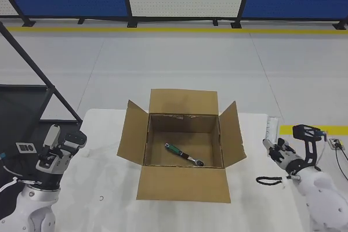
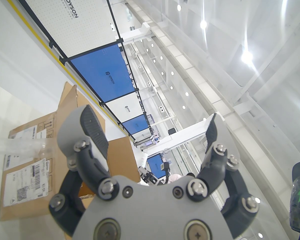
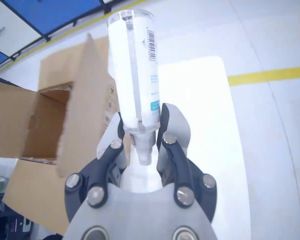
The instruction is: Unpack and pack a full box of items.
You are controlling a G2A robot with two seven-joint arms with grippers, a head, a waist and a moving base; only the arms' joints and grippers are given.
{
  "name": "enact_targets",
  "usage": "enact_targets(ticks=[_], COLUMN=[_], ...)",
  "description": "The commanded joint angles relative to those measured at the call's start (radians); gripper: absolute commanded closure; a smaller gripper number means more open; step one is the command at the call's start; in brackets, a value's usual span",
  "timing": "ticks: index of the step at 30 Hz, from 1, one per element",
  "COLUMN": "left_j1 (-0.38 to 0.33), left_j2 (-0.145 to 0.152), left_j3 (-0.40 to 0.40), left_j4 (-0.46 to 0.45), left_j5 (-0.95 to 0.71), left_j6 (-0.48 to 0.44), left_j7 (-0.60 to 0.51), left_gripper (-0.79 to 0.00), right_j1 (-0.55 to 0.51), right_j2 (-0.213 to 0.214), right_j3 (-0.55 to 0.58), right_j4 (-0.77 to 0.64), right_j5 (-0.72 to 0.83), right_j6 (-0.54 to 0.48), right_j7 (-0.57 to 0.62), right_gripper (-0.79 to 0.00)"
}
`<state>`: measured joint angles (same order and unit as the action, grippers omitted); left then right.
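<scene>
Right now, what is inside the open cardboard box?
One green-handled ratchet wrench lies on the floor of the cardboard box. The strip of floor against the near wall is hidden by that wall.

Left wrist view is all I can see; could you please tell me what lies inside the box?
Observer: A green-handled ratchet lies on the floor of the box.
Operator: Thank you. Is the other arm holding anything?
Observer: Yes, the right gripper is shut on a bottle, near its neck.
Operator: And where is that arm?
Observer: Beside the box, outside its side flap, over the table.
</scene>
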<state>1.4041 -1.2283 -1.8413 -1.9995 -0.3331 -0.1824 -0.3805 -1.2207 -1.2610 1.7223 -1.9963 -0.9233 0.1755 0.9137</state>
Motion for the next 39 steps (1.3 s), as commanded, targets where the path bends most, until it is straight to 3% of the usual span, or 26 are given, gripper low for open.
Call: enact_targets(ticks=[1,7,14,21,22,23,28,30,39], left_j1=[0.000,0.000,0.000,0.000,0.000,0.000,0.000,0.000,0.000], left_j2=[0.000,0.000,0.000,0.000,0.000,0.000,0.000,0.000,0.000], left_j3=[0.000,0.000,0.000,0.000,0.000,0.000,0.000,0.000,0.000], left_j4=[0.000,0.000,0.000,0.000,0.000,0.000,0.000,0.000,0.000], left_j5=[0.000,0.000,0.000,0.000,0.000,0.000,0.000,0.000,0.000], left_j6=[0.000,0.000,0.000,0.000,0.000,0.000,0.000,0.000,0.000], left_j7=[0.000,0.000,0.000,0.000,0.000,0.000,0.000,0.000,0.000], left_gripper=[-0.785,-0.785,-0.785,-0.785,-0.785,-0.785,-0.785,-0.785,-0.785], right_j1=[0.019,0.141,0.254,0.295,0.299,0.301,0.301,0.299,0.295], right_j2=[0.004,0.013,0.016,0.023,0.024,0.025,0.029,0.031,0.038], right_j3=[-0.001,-0.052,-0.100,-0.124,-0.126,-0.128,-0.132,-0.134,-0.140], right_j4=[0.098,0.391,0.622,0.673,0.675,0.678,0.673,0.664,0.652], right_j5=[-0.005,-0.038,-0.041,-0.057,-0.058,-0.057,-0.055,-0.054,-0.041], right_j6=[0.000,-0.011,-0.031,-0.036,-0.036,-0.035,-0.031,-0.029,-0.021], right_j7=[0.034,0.132,0.130,0.165,0.168,0.168,0.166,0.169,0.170], right_gripper=[0.000,0.000,0.000,-0.009,-0.099,-0.139,-0.215,-0.280,-0.332])
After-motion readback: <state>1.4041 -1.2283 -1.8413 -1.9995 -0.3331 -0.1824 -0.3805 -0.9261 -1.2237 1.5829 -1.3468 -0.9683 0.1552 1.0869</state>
